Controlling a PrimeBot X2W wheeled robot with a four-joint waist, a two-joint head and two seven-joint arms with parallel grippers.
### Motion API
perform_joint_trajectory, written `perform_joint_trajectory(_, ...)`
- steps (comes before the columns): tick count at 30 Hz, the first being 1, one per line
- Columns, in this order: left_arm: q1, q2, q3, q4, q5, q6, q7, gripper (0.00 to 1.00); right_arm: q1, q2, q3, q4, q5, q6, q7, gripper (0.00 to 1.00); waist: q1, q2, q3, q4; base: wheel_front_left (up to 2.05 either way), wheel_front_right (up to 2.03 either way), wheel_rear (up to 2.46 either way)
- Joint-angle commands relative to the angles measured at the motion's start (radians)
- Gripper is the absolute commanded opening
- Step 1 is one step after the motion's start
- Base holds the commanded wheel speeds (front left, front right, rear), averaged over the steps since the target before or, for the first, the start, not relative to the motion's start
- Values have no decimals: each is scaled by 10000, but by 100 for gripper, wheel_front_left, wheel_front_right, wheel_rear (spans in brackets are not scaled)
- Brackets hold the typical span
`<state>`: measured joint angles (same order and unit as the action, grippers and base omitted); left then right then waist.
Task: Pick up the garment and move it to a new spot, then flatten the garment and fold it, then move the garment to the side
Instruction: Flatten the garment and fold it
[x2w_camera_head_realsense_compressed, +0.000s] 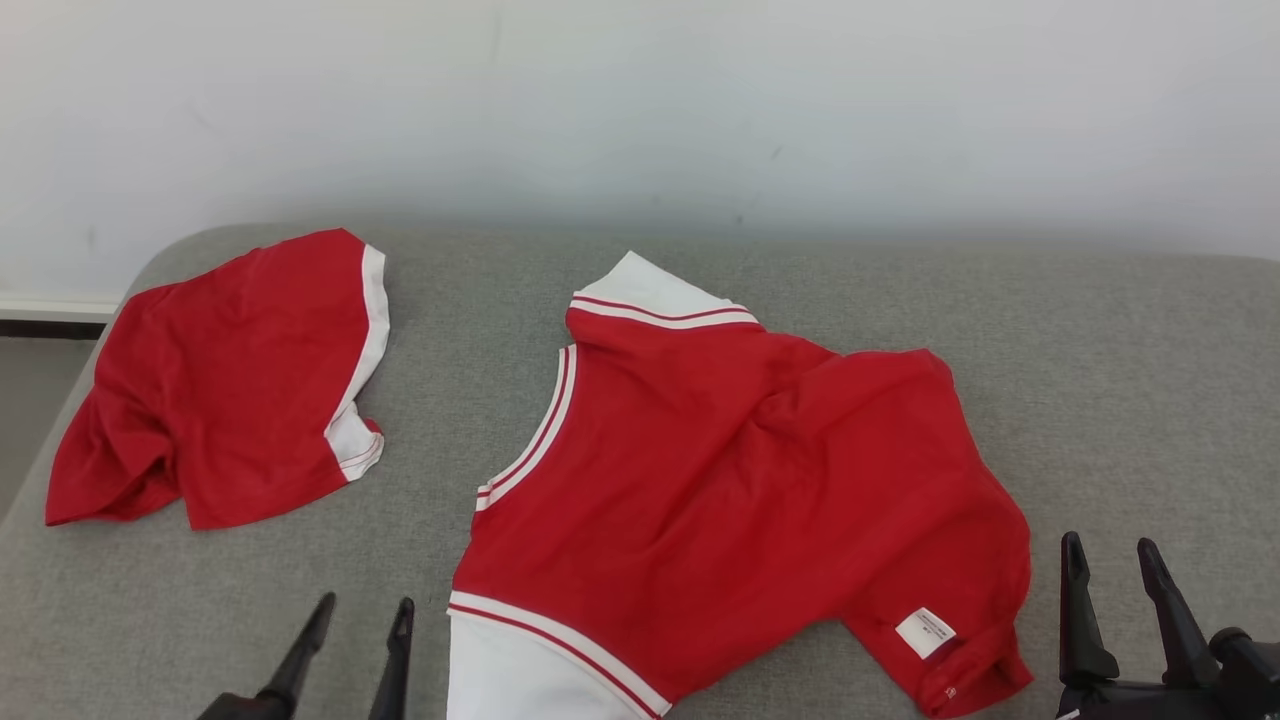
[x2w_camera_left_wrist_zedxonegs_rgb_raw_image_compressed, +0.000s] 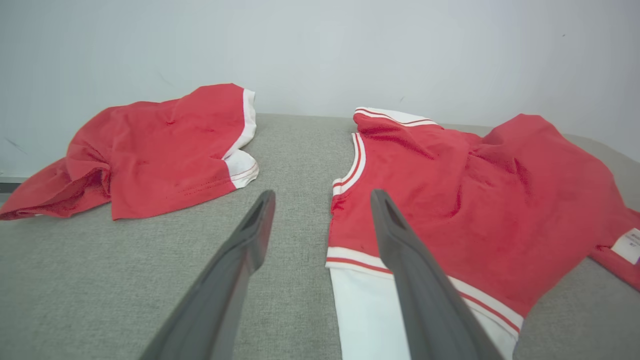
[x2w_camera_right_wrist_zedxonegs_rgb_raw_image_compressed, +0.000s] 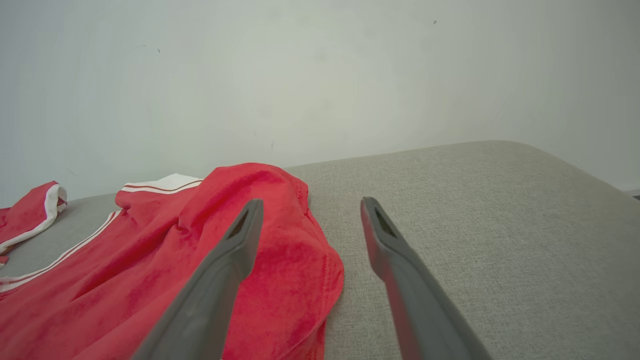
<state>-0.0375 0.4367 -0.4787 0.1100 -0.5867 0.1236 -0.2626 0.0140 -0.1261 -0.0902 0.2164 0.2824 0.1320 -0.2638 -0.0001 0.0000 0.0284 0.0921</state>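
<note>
A red garment with white sleeves and red-and-white striped trim lies crumpled across the middle of the grey padded surface; a white label shows near its right hem. The left wrist view has this garment at the right, and the right wrist view has it at the lower left. My left gripper is open and empty, just left of the garment's near white sleeve. In its own view the left gripper has one finger over that sleeve. Beyond the garment's right edge, my right gripper stands open with nothing held, and in its wrist view the right gripper straddles that edge.
A second red garment with white trim lies bunched at the far left, near the surface's rounded left edge. A pale wall runs along the back. Bare grey surface stretches to the right of the middle garment.
</note>
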Motion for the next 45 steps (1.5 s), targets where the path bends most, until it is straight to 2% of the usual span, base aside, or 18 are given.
perform_joint_trajectory(1, 368, -240, 604, -294, 563, 39, -28, 100, 111, -30, 54, -6, 37, -27, -11, 100, 1, 0, -74, -115, 0, 0, 0)
perform_joint_trajectory(8, 1075, -1223, 2613, -1186, 2040, -105, -30, 100, 321, -100, 194, -33, 74, -27, -11, 100, 1, 0, -100, -340, 0, 0, 0)
perform_joint_trajectory(12, 1347, -1864, 3650, -1439, 2721, -472, -30, 100, 445, -130, 277, -35, 121, -27, -11, 100, 1, 0, -53, -482, 0, 0, 0)
perform_joint_trajectory(22, 1379, -3024, 5209, -1132, 3753, -1549, -31, 100, 418, 62, 494, 41, 134, -27, -12, 100, 1, 0, 41, -873, 0, 0, 0)
perform_joint_trajectory(26, 1266, -3359, 5611, -1001, 4079, -1943, -31, 100, 435, 98, 674, 167, 157, -27, -12, 100, 1, 0, 74, -908, 0, 0, 0)
perform_joint_trajectory(34, 971, -3634, 5782, -865, 4494, -2272, -32, 100, -224, -337, 1194, 850, 104, -27, -12, 100, 1, 0, 227, -787, 0, 0, 0)
perform_joint_trajectory(45, 663, -3810, 5527, -600, 4631, -2464, -32, 100, -1500, -950, 1622, 3218, 507, -27, 443, 100, 1, 0, 455, -29, 0, 0, 0)
